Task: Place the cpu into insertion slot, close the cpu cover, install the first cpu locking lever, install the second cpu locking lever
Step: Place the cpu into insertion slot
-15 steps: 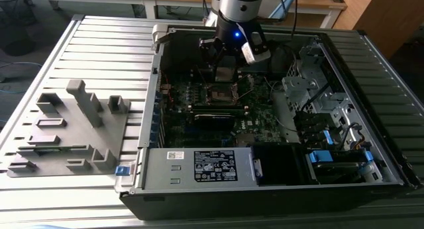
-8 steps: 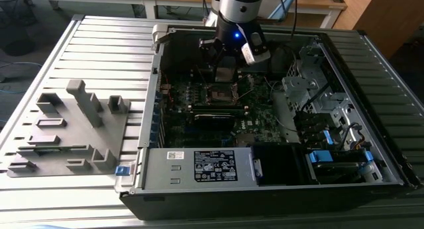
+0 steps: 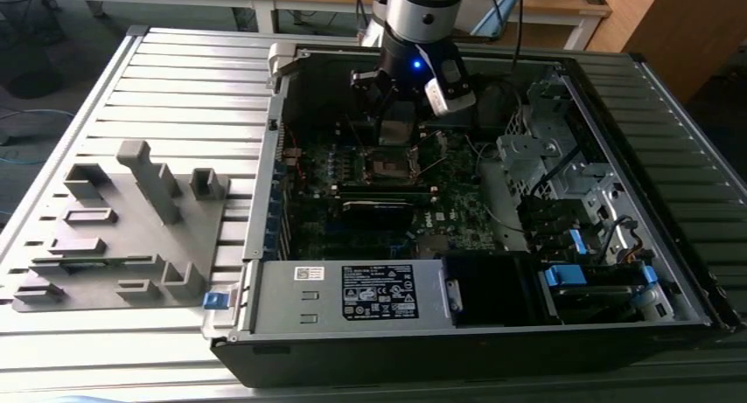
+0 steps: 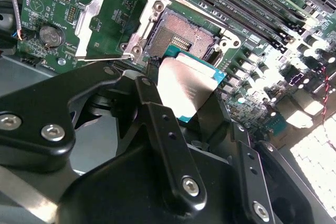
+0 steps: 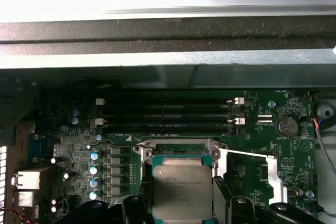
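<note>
My gripper (image 4: 181,106) is shut on the cpu (image 4: 186,85), a flat silver-faced chip with a teal edge, gripped by two opposite sides. It hangs tilted just above the insertion slot (image 4: 184,31), whose copper-pink square is open and bare. The cpu cover (image 4: 144,27) is swung up and back beside the slot, with a thin wire lever (image 4: 102,59) along its edge. In the first wrist view the cpu (image 5: 182,188) overlaps the near part of the insertion slot (image 5: 178,149), and the cpu cover (image 5: 275,174) stands to one side. In the exterior view the gripper (image 3: 397,132) hovers over the insertion slot (image 3: 390,165).
Long black memory slots (image 5: 168,111) run beside the socket. The open computer case (image 3: 262,246) walls in the board, with a power supply (image 3: 362,291) in front and a drive cage (image 3: 561,171) at the exterior view's right. A grey fixture tray (image 3: 117,232) lies outside.
</note>
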Action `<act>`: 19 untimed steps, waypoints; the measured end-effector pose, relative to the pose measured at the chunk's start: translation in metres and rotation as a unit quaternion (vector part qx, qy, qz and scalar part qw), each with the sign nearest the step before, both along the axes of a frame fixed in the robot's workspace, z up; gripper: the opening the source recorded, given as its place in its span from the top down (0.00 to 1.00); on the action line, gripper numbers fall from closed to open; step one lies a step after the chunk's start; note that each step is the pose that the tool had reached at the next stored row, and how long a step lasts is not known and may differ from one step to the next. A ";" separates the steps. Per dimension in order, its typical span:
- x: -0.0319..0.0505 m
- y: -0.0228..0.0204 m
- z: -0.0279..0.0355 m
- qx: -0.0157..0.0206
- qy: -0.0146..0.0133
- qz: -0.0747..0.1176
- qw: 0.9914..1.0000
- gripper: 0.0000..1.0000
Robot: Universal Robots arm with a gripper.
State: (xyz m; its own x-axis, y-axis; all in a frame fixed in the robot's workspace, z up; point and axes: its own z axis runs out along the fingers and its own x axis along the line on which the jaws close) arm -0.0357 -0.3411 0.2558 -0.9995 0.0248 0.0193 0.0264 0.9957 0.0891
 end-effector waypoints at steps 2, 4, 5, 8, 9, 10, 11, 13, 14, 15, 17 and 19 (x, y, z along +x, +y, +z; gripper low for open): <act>0.0000 0.0000 0.0000 0.000 0.000 0.000 1.000 0.46; 0.0000 0.0000 -0.0002 0.000 0.000 0.000 1.000 0.46; 0.0000 0.0001 -0.0009 0.000 0.000 0.000 1.000 0.46; 0.0000 0.0000 -0.0036 0.000 0.000 0.000 1.000 0.46; 0.0000 0.0000 -0.0045 0.000 0.000 0.000 1.000 0.46; 0.0000 0.0000 -0.0050 0.000 0.000 0.000 1.000 0.46; 0.0000 0.0000 -0.0050 0.000 0.000 0.000 1.000 0.46; 0.0000 0.0000 -0.0052 0.000 0.000 0.000 1.000 0.46; 0.0000 0.0000 -0.0053 0.000 0.000 0.000 1.000 0.46; 0.0000 0.0000 -0.0054 0.000 0.000 0.000 1.000 0.46; 0.0000 0.0000 -0.0055 0.000 0.000 0.000 1.000 0.46; 0.0000 0.0001 -0.0065 0.000 0.000 0.000 1.000 0.46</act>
